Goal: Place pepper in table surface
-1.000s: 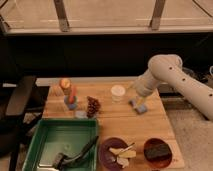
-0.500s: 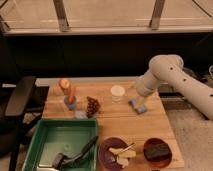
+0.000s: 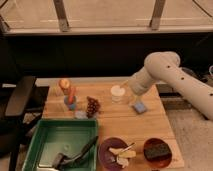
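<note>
Behind the plank worktop (image 3: 120, 122) runs a dark wall, and only the arm has shifted over the last second. The white arm (image 3: 165, 75) hangs over the right side, its gripper (image 3: 129, 90) just beside the white cup (image 3: 117, 93), jaws spread wide and, as far as I can see, empty. The green tray (image 3: 50, 136) sits front left. The pepper (image 3: 72, 94) stands upright far left, well apart, by the apple (image 3: 64, 83) and grapes (image 3: 92, 106). It looks ungrasped, with the cup and grapes in between.
</note>
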You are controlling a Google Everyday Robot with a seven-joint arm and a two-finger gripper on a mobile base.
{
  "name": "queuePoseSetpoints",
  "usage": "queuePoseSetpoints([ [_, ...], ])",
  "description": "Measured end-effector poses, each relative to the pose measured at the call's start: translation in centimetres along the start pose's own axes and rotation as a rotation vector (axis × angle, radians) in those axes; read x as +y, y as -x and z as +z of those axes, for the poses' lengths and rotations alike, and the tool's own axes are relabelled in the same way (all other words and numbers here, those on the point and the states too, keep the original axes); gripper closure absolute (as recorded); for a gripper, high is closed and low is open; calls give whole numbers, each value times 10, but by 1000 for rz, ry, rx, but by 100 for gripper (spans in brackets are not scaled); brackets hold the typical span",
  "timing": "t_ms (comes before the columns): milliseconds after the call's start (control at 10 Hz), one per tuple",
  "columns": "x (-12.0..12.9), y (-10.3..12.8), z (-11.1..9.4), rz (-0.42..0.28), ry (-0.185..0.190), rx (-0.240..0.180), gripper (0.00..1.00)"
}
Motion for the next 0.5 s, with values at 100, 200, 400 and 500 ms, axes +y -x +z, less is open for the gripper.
queuePoseSetpoints([
  [100,-12,19,7,-38,0,-11,35],
  [200,-23,34,14,-70,1,-22,35],
  [400,-47,62,33,-141,8,-49,35],
  [500,-54,68,40,-165,9,-56,35],
])
